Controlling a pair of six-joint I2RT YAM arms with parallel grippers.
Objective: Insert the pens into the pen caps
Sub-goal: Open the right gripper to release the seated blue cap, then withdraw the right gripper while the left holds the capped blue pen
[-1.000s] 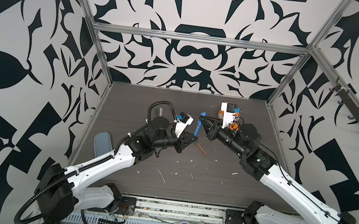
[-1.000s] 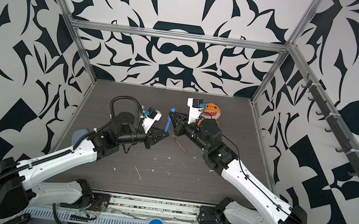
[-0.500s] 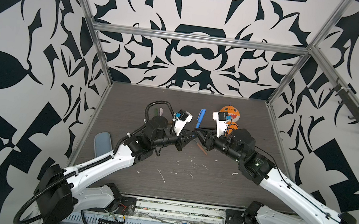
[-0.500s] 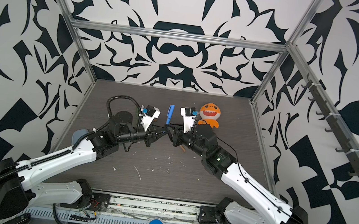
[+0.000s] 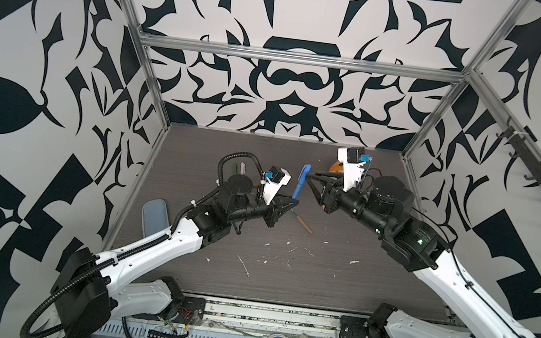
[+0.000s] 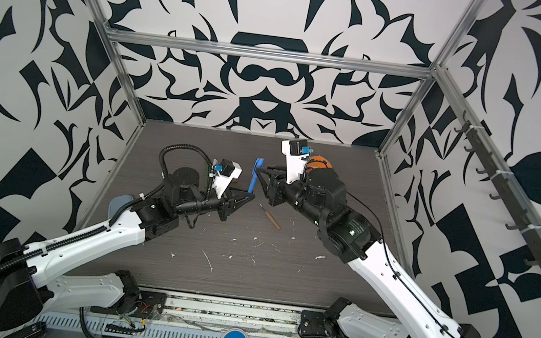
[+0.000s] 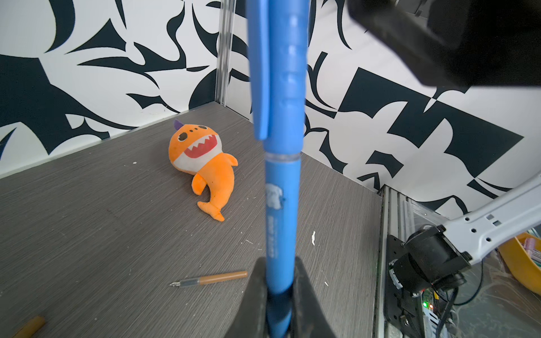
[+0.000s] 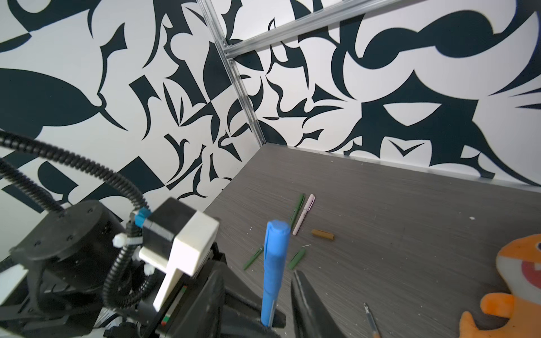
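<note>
Left wrist view: the left gripper (image 7: pixel 279 263) is clamped low on the blue pen (image 7: pixel 282 210), with the blue cap (image 7: pixel 278 73) seated on its upper end. In a top view the right gripper (image 5: pixel 311 179) stands partly open at the pen's 3 o'clock, holding nothing; an orange-brown pen (image 5: pixel 303 222) lies at 5 o'clock.

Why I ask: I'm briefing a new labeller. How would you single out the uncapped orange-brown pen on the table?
On the grey table, look between the left gripper and right gripper, slightly toward its front edge. The orange-brown pen lies flat there, tip bare; the neighbouring blue pen is capped and held aloft.
</note>
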